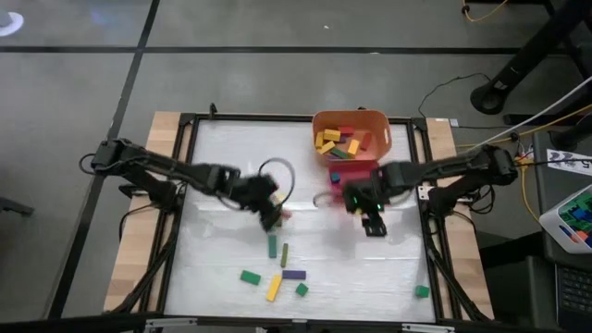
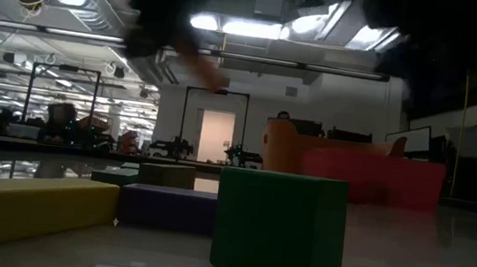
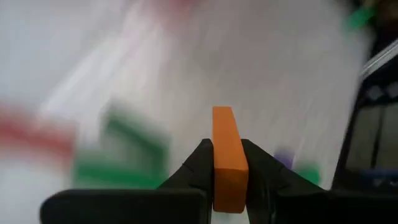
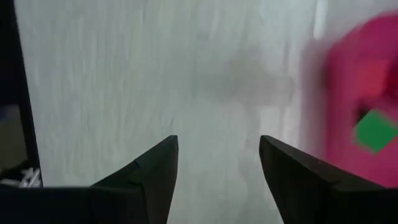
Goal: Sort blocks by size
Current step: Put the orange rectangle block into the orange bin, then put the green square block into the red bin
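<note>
So left gripper (image 3: 229, 163) is clamped on an orange block (image 3: 226, 155), mid-frame; light, stiff wood, gripped across flat sides. Right gripper (image 4: 217, 163) gapes empty

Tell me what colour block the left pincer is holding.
Orange: the block sits clamped in the left pincer, clearest in the left wrist view.

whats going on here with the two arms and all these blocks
The left gripper is shut on an orange block over the middle of the table. The right gripper is open and empty beside the pink-red tray. The orange bin already holds several blocks, and a few more lie loose near the table's front, including a yellow bar and a purple bar.
</note>
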Controlling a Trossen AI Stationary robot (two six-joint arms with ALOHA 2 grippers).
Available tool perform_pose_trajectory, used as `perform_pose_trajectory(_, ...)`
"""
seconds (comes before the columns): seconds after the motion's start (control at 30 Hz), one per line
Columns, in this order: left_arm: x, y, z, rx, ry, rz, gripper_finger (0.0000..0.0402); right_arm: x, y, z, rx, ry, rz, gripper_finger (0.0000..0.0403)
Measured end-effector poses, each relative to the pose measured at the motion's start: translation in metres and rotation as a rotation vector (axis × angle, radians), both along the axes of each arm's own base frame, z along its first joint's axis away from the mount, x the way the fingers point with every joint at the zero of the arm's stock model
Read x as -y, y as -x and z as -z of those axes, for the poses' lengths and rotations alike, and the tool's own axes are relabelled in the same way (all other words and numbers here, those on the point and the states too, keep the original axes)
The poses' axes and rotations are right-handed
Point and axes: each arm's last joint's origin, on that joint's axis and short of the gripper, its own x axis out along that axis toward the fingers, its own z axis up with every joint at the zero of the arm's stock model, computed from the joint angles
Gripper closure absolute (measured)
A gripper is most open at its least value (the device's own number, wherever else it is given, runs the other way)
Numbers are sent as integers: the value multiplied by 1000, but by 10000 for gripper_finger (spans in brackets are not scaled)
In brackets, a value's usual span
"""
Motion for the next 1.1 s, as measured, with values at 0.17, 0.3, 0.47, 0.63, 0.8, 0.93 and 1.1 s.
perform_pose_trajectory(0.17,-52,-25,-18,296,-252,46,364,-46,19,2,-110,60,54,178)
perform_pose_trajectory(0.3,-91,-38,-25,436,-442,13,359,-82,36,2,-164,75,173,178)
perform_pose_trajectory(0.47,-131,-57,-10,548,-577,-65,362,-121,63,2,-223,58,324,178)
perform_pose_trajectory(0.63,-161,-73,14,626,-671,-123,343,-152,91,2,-274,39,447,178)
perform_pose_trajectory(0.8,-179,-88,33,601,-735,-120,331,-176,112,2,-294,-12,619,178)
perform_pose_trajectory(0.93,-185,-102,41,577,-777,-91,329,-191,126,5,-294,-29,729,178)
perform_pose_trajectory(1.1,-186,-118,40,586,-828,-59,328,-213,140,19,-347,-18,760,178)
